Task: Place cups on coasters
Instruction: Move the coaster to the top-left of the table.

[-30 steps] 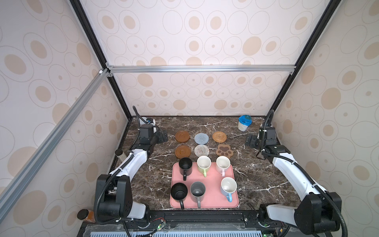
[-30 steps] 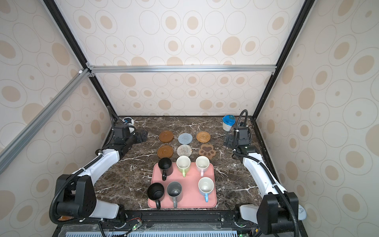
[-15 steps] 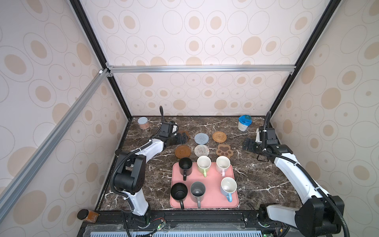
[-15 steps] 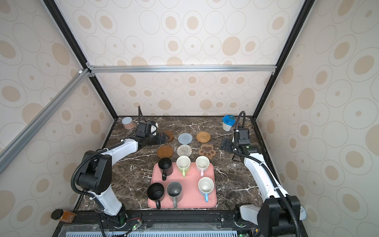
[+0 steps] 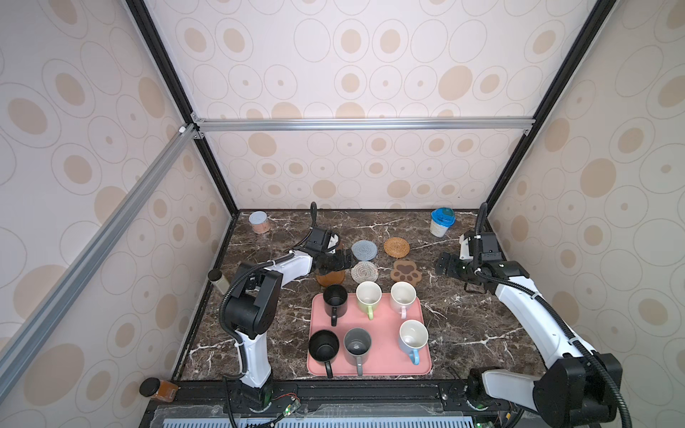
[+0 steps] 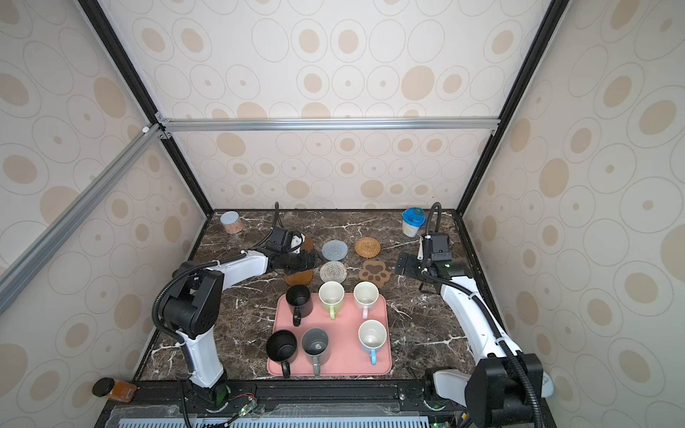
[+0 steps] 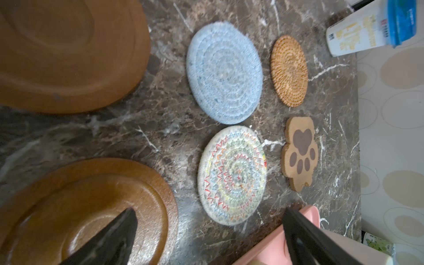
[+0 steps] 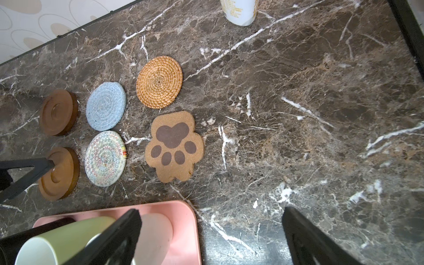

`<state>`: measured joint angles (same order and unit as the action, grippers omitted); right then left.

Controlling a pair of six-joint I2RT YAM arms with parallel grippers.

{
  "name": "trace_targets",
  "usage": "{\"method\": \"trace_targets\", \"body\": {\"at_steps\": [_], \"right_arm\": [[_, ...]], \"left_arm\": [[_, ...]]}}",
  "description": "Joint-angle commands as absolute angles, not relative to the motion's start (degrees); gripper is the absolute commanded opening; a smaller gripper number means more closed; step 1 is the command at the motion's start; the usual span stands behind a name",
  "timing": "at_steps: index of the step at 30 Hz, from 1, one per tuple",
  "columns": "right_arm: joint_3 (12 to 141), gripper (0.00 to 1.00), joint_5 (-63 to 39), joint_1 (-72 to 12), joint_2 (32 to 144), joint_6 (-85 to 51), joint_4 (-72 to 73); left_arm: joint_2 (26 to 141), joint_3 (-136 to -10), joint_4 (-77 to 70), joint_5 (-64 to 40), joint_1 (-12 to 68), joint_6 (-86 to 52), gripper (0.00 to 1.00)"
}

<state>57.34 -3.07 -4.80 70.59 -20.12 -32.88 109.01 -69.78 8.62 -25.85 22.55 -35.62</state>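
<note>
Six mugs are stood upright on the pink tray [image 5: 383,333]: far black mug [image 5: 335,296], light green mug [image 5: 369,296] and white-pink mug [image 5: 403,296] behind, near black mug [image 5: 323,346], grey mug [image 5: 357,346] and blue-sided mug [image 5: 413,335] in front. Beyond them six bare coasters are laid flat: far wooden disc [image 8: 58,112], near wooden disc [image 8: 60,176], blue-grey woven mat [image 5: 364,250], whitish woven mat [image 5: 364,271], tan rattan mat [image 5: 396,247], paw-shaped mat [image 5: 406,271].

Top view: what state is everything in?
Far black mug: upright
Near black mug: upright
Grey mug: upright
Green mug: upright
White-pink mug: upright
Blue mug: upright
Pink tray: holds all six
Far wooden coaster: bare
Near wooden coaster: bare
Blue-grey coaster: bare
Whitish coaster: bare
Rattan coaster: bare
Paw coaster: bare
Jar: lid on
Left gripper: open, empty
Right gripper: open, empty
</note>
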Motion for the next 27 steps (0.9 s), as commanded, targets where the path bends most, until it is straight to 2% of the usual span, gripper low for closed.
{"method": "trace_targets", "body": {"at_steps": [1, 14, 27], "right_arm": [[57.4, 1.00, -3.8, -4.8, 70.4, -20.4, -34.8], [57.4, 1.00, -3.5, -4.8, 70.9, -21.2, -35.6], [57.5, 1.00, -3.5, -4.8, 71.5, -22.9, -35.9]], "left_arm": [[109.4, -69.9, 11.5, -25.1, 23.0, -37.1, 1.00], [111.6, -69.4, 19.6, -16.2, 22.4, -31.4, 1.00], [112.5, -69.9, 23.8, -7.9, 12.4, -25.2, 1.00]]}}
